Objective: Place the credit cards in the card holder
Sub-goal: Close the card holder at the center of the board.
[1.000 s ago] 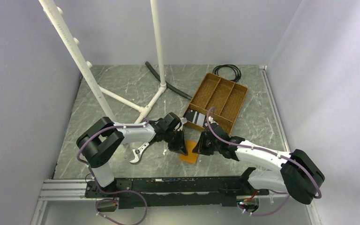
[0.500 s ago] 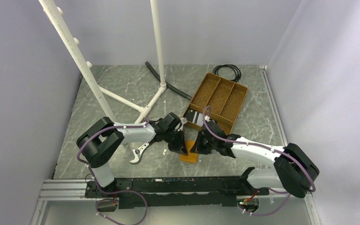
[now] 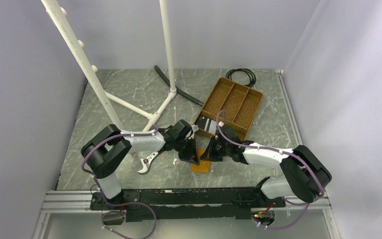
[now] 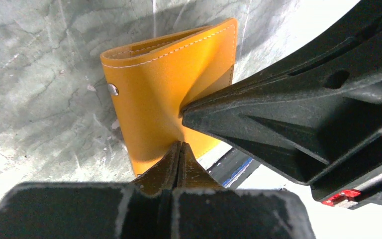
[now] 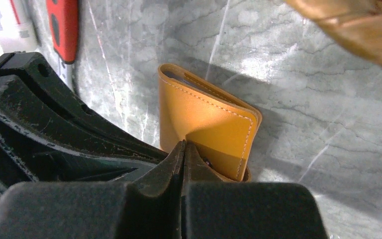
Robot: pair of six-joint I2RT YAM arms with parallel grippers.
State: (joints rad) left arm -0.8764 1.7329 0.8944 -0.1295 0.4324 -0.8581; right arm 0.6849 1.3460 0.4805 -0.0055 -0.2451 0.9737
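Card holder [image 3: 200, 167] lying folded on worktop [image 3: 129, 94] between both arms, one side touched by closed left tool [image 4: 179, 147], opposite side touched by closed right tool [image 5: 183, 147], credit cards [image 3: 208, 125] noted in near end of brown tray [image 3: 232, 99]

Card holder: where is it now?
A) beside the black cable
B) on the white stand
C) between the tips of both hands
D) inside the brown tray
C: the card holder sits between the left hand and the right hand, both touching it, outside the brown tray.
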